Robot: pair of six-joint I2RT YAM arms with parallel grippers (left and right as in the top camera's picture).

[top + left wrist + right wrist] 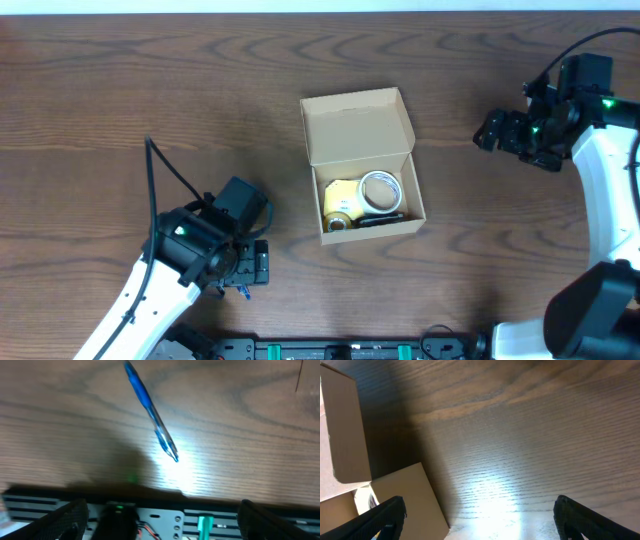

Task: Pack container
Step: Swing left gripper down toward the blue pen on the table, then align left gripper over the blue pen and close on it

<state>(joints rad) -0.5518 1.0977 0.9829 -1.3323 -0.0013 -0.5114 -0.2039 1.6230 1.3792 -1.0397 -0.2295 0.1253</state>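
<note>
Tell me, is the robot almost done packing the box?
Partly. The container stands open with a few things already inside, like a round tin. Both the left claw and the right claw are open and empty. The left one hovers over a blue pen lying on the table, probably the next thing to go in. Then the lid flap needs closing.

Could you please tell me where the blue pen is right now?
The blue pen lies on the table just ahead of the left gripper, whose fingers are open, in the left wrist view, well left of the container.
</note>
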